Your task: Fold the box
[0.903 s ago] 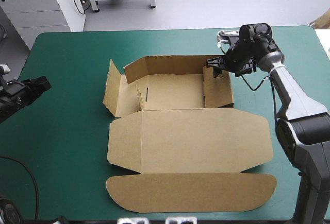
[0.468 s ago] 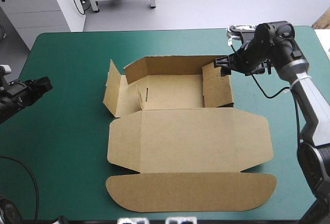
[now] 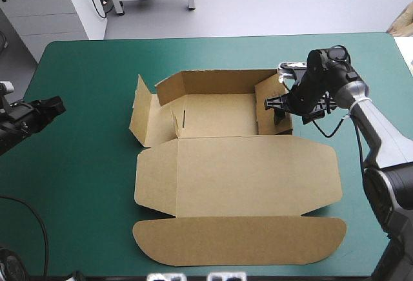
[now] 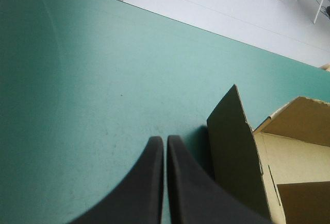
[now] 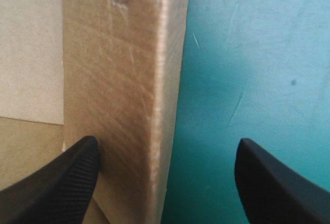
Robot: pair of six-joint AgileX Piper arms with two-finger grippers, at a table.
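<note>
The brown box point(image 3: 213, 116) is lying near the middle of the teal-green table point(image 3: 84, 177). Its back wall point(image 3: 206, 81) and right side wall point(image 5: 118, 80) are standing raised. The left side flap point(image 4: 234, 152) is tilting outward, and the lid point(image 3: 239, 177) is lying flat toward the near edge. The right gripper point(image 3: 279, 105) is sitting over the right side wall with its black fingers point(image 5: 62, 183) released and wide apart. The wall's upper edge is running between them; contact cannot be confirmed. The left gripper point(image 4: 164, 139) is hovering over bare table near the left edge, fingers clenched together, grasping nothing, apart from the box.
</note>
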